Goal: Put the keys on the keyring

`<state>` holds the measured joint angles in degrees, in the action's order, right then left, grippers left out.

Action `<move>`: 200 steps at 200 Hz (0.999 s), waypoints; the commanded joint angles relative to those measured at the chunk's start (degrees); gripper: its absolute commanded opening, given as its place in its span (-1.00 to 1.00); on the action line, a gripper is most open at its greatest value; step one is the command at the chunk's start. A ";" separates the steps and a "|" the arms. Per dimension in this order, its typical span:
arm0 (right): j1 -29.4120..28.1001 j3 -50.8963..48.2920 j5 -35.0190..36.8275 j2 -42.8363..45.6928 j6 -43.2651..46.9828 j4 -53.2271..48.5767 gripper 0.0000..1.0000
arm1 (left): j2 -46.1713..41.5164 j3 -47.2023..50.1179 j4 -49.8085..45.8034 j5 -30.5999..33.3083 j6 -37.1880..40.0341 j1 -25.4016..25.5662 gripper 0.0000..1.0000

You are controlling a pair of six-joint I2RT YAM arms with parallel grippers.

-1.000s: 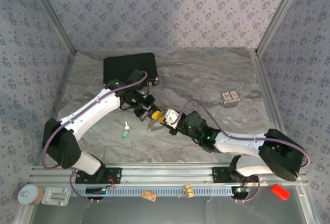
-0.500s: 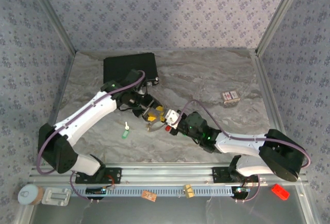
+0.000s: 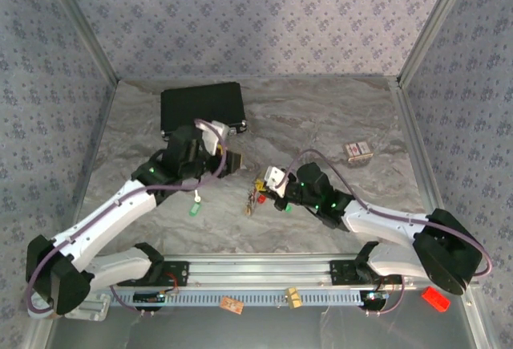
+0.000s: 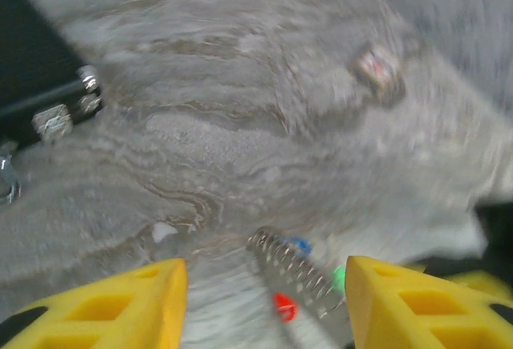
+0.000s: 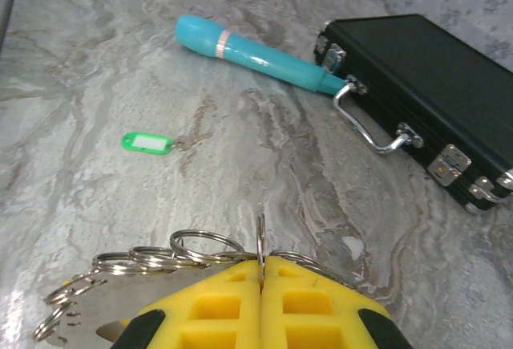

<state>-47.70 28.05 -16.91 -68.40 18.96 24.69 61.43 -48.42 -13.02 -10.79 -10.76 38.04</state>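
Pinching the keyring (image 5: 260,241), right gripper (image 5: 262,267) is facing teal tube (image 5: 256,50), black case (image 5: 429,76); left gripper (image 4: 264,289) is gaping over marbled table (image 4: 240,124).

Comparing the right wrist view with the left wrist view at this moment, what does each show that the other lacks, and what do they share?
Right wrist, not left: the right claw shut on the keyring, a loose green key tag and a teal tube. Left wrist, not right: the open left claw, a small box, and blurred red, green and blue blobs, probably keys. Both: the black case and the marble table.
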 commanded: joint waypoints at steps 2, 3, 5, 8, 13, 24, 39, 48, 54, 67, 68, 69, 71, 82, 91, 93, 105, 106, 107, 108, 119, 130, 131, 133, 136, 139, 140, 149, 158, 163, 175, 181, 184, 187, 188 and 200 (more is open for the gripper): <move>1.05 3.77 -7.24 1.25 3.32 -7.07 -1.00 | -2.85 6.24 10.64 -10.87 30.80 0.37 -0.05; 1.04 3.86 -7.34 1.25 3.43 -7.27 -1.00 | -2.92 6.41 10.64 -11.07 31.37 0.37 -0.07; 1.14 4.05 -7.59 1.25 3.64 -7.68 -1.00 | -3.03 6.76 10.69 -11.36 32.42 0.37 -0.09; 1.28 4.28 -7.83 1.24 4.01 -8.25 -1.00 | -3.15 7.21 10.65 -12.04 33.50 0.34 -0.13; 1.42 4.71 -8.46 1.25 4.67 -9.13 -1.00 | -3.22 7.90 10.49 -12.92 35.66 0.32 -0.19; 1.78 5.38 -9.86 1.49 6.07 -10.73 -1.00 | -3.22 8.96 10.37 -14.54 38.82 0.27 -0.26; 2.14 6.11 -11.10 1.60 7.51 -12.01 -1.00 | -2.91 10.15 11.13 -18.06 41.53 0.21 -0.31; 2.24 6.76 -11.30 1.52 8.41 -13.07 -1.00 | -2.59 10.78 11.08 -20.70 43.62 0.44 -0.36; 2.22 7.32 -11.20 1.39 8.99 -13.75 -1.00 | -2.17 11.12 10.95 -21.43 44.68 0.80 -0.36; 2.23 8.42 -10.96 1.09 10.01 -15.82 -1.00 | -1.14 11.25 10.09 -22.20 46.16 1.40 -0.36; 2.24 8.46 -10.96 1.08 10.07 -15.95 -1.00 | -0.96 11.25 10.02 -22.27 46.22 1.46 -0.36; 2.25 8.49 -10.87 1.04 10.15 -16.05 -1.00 | -0.87 11.25 9.93 -22.31 46.24 1.53 -0.36; 2.26 8.68 -10.82 1.00 10.31 -16.25 -1.00 | -0.70 11.18 9.78 -22.56 46.44 1.51 -0.36; 2.26 9.12 -10.70 0.90 10.70 -16.92 -1.00 | 0.19 11.14 9.24 -23.55 47.14 2.02 -0.36; 2.31 9.41 -10.58 0.82 10.83 -17.12 -1.00 | 0.89 11.17 9.19 -24.37 47.42 2.32 -0.36; 2.28 9.46 -10.59 0.82 10.83 -17.17 -1.00 | 1.02 11.23 9.14 -24.44 47.48 2.37 -0.36; 2.33 9.82 -10.56 0.73 11.00 -17.39 -1.00 | 1.89 11.23 9.00 -24.77 47.90 2.83 -0.36; 2.30 9.87 -10.58 0.68 10.96 -17.39 -1.00 | 1.91 11.19 8.94 -24.79 47.92 2.87 -0.36; 2.28 9.89 -10.59 0.66 10.99 -17.44 -1.00 | 1.93 11.13 8.91 -24.84 48.02 2.94 -0.36; 2.27 9.95 -10.55 0.65 11.00 -17.46 -1.00 | 2.02 11.10 8.90 -24.87 48.07 2.97 -0.36; 2.19 10.26 -10.66 0.55 11.14 -17.86 -1.00 | 2.79 11.03 9.07 -24.51 48.49 3.34 -0.39; 2.13 10.65 -10.95 0.46 11.38 -18.30 -1.00 | 3.28 11.08 9.76 -24.03 48.53 3.53 -0.44; 2.11 10.68 -11.00 0.42 11.37 -18.33 -1.00 | 3.31 11.12 9.80 -24.03 48.54 3.57 -0.45; 2.09 10.68 -11.01 0.43 11.43 -18.42 -1.00 | 3.34 11.15 9.99 -24.02 48.44 3.61 -0.47; 2.13 10.78 -11.08 0.38 11.45 -18.44 -1.00 | 3.41 11.17 10.17 -24.00 48.36 3.61 -0.48; 2.14 10.78 -11.06 0.31 11.51 -18.46 -1.00 | 3.39 11.24 10.53 -23.94 48.33 3.61 -0.50; 2.16 10.83 -11.05 0.30 11.53 -18.50 -1.00 | 3.45 11.24 10.59 -23.93 48.31 3.66 -0.50; 2.00 11.12 -11.21 0.14 11.64 -18.77 -1.00 | 3.61 11.32 11.38 -23.65 48.05 3.77 -0.54; 1.84 11.23 -11.39 0.07 11.80 -18.91 -1.00 | 3.65 11.49 12.00 -23.41 47.77 3.79 -0.58; 1.76 11.32 -11.40 -0.11 11.92 -19.02 -1.00 | 3.70 11.46 12.17 -23.34 47.72 3.77 -0.62; 1.54 11.57 -11.22 -0.39 12.36 -19.45 -1.00 | 3.65 11.45 12.40 -23.23 47.68 3.84 -0.64; 1.33 11.76 -11.05 -0.55 12.66 -19.80 -1.00 | 3.70 11.43 12.40 -23.29 47.68 3.86 -0.66; 1.23 11.79 -10.91 -0.63 12.81 -19.91 -1.00 | 3.70 11.42 12.40 -23.30 47.68 3.88 -0.67; 1.16 11.96 -10.87 -0.66 12.88 -19.99 -1.00 | 3.69 11.42 12.40 -23.31 47.66 3.82 -0.68; 1.14 11.99 -10.83 -0.67 12.87 -20.01 -1.00 | 3.65 11.47 12.40 -23.31 47.67 3.80 -0.68; 0.95 12.01 -10.40 -0.92 13.26 -20.33 -1.00 | 3.61 11.25 12.32 -23.35 47.65 3.93 -0.70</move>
<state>-45.95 37.50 -26.50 -68.82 30.55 4.89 64.84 -37.10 -2.74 -32.36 35.99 41.39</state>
